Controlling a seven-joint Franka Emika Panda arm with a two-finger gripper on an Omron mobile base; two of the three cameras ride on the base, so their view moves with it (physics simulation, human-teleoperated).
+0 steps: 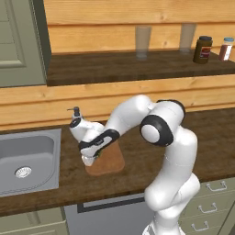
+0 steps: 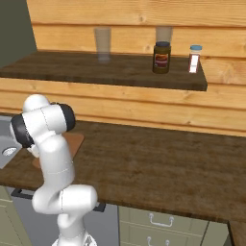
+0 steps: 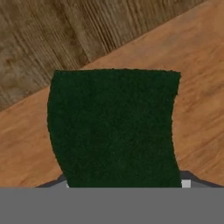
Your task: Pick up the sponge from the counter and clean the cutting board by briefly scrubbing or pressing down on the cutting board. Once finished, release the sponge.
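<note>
Pincer: the pincer (image 1: 89,159) points down over the cutting board (image 1: 110,161) left of centre in the left base view; it is clamped on the sponge (image 3: 113,127), judging from the hand view, where the dark green pad sits between the finger tips.
Sponge: it fills the centre of the hand view, with the light board showing behind it and the dark counter (image 3: 52,39) at upper left; a green sliver shows at the hand in the left base view.
Contact: I cannot tell whether the sponge touches the board or hangs just above it.
Board: it lies on the counter just beside the sink (image 1: 27,160).
Risk: the sponge sits near the board's edge, so a scrub stroke toward the counter could run off the wood; pressing hard could push the board toward the sink.
</note>
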